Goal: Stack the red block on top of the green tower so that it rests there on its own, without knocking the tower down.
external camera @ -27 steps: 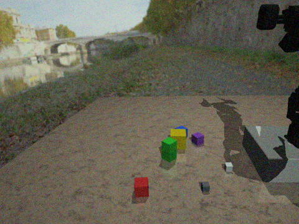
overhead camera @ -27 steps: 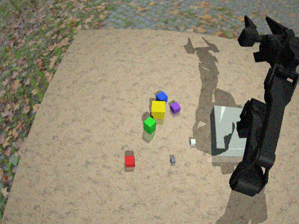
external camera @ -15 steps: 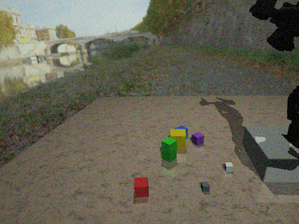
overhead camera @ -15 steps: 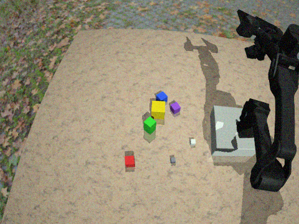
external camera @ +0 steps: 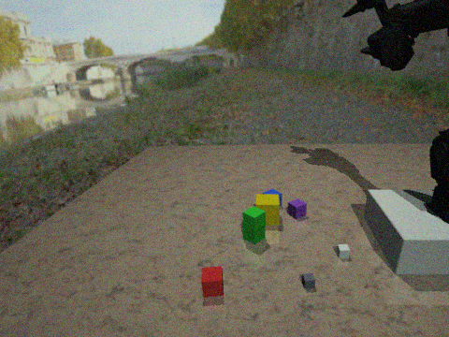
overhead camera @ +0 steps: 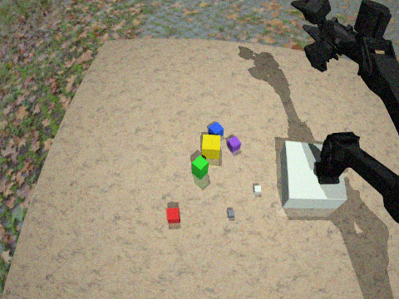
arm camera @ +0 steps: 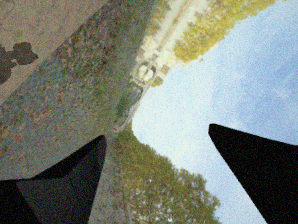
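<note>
The red block sits alone on the tabletop, toward the near edge and a little left of the middle in the top view. Nothing touches it. It looks like a cube, so no long axis will decide how you turn the pincer; its faces seem almost square to the tabletop edges.

The green tower stands upright near the middle of the tabletop, further from the near edge than the red block and slightly to the right of it. The two are apart, with bare surface between them. Just behind the tower is the yellow block, very close to it; I cannot tell if they touch. Behind that are the blue block and the purple block. The white cube and the grey cube lie to the right of the red block, toward the white base.

The pincer is high above the far right corner, well away from everything. Its fingers stand wide and hold nothing. In the wrist view you see mostly sky, trees and leafy ground, with a little tabletop in the upper left corner, so it does not point at the blocks now.

From the pincer, the red block lies diagonally across the tabletop, toward the near left, and far below. I judge that the task is not yet started: you must first bring the pincer down over the red block. The tower and its neighbours lie roughly along this diagonal, so a high approach seems safer.
</note>
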Controlling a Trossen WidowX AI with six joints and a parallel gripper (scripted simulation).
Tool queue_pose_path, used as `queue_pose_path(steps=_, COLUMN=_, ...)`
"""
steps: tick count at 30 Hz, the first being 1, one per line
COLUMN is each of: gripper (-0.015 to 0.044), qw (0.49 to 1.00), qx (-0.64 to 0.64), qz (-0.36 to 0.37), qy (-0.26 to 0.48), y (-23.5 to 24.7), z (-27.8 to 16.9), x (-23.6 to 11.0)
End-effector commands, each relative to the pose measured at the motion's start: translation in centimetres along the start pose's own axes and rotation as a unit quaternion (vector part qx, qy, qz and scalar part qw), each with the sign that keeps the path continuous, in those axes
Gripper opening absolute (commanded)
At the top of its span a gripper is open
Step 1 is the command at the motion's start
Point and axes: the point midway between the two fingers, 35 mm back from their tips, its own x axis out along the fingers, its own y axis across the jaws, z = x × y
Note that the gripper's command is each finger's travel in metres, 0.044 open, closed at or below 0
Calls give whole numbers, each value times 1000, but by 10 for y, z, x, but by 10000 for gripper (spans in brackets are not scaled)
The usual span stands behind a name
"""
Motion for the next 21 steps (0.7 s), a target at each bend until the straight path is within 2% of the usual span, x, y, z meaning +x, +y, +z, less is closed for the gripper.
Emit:
queue_pose_path(steps=1, gripper=440, qw=995, qx=81, qz=12, qy=-54, y=-8, z=15, x=18)
queue_pose_path(steps=10, gripper=440, qw=958, qx=230, qz=63, qy=-161, y=-26, z=58, x=52)
queue_pose_path(steps=21, gripper=440, qw=874, qx=367, qz=177, qy=-265, y=-51, z=133, x=79)
